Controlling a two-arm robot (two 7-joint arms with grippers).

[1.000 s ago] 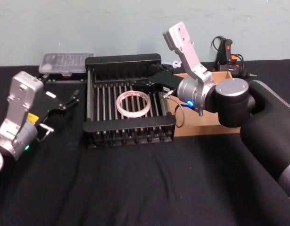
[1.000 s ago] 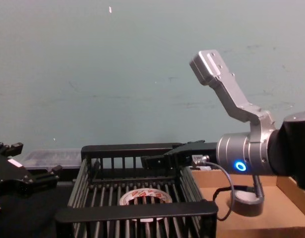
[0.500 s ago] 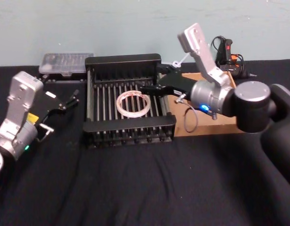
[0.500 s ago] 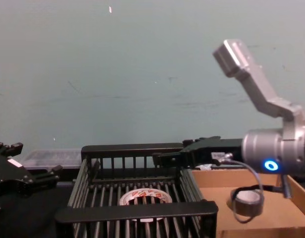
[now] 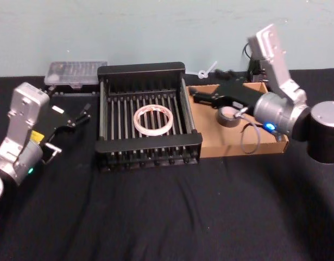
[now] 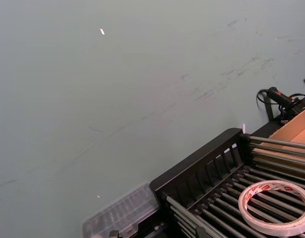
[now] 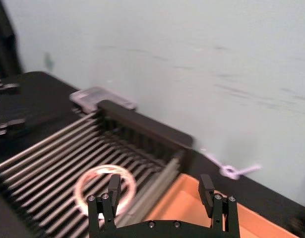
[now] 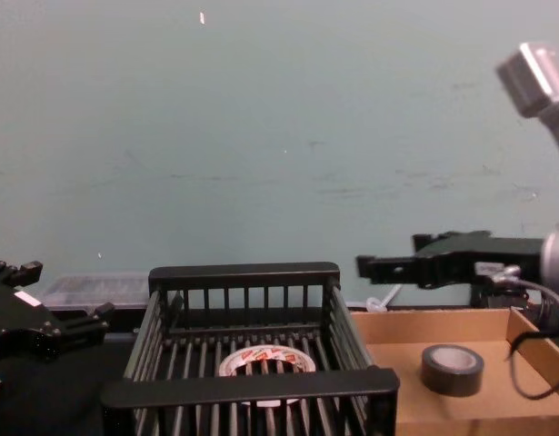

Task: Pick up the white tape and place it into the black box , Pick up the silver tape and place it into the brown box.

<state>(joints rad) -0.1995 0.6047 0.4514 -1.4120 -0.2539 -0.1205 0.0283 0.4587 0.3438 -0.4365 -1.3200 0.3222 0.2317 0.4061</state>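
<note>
White tape [image 5: 153, 120]: lying flat on the slatted floor of the black box [image 5: 104, 114], near the middle, touching nothing but the bars; red print is showing on its band in the left wrist view [image 6: 274, 205] and the chest view [image 8: 265, 362].

Silver tape [image 5: 231, 116]: sitting flat inside the brown box [image 5: 210, 142], towards the far half; in the chest view [image 8: 452, 369] it is standing on the cardboard floor, well apart from the walls.

Brown box: standing just beside the black box, on its right, walls touching or nearly so.

Right gripper [image 5: 195, 93]: hovering above the left part of the brown box, near the black box's right wall, fingers spread wide and holding nothing; the right wrist view [image 7: 161, 193] is showing the gap between the fingers with the crate and the white ring beyond.

Left gripper [image 5: 84, 111]: parked above the black cloth to the left of the black box, fingers standing apart, carrying nothing.

Clear plastic case [image 5: 76, 72]: lying behind the black box's left corner.
</note>
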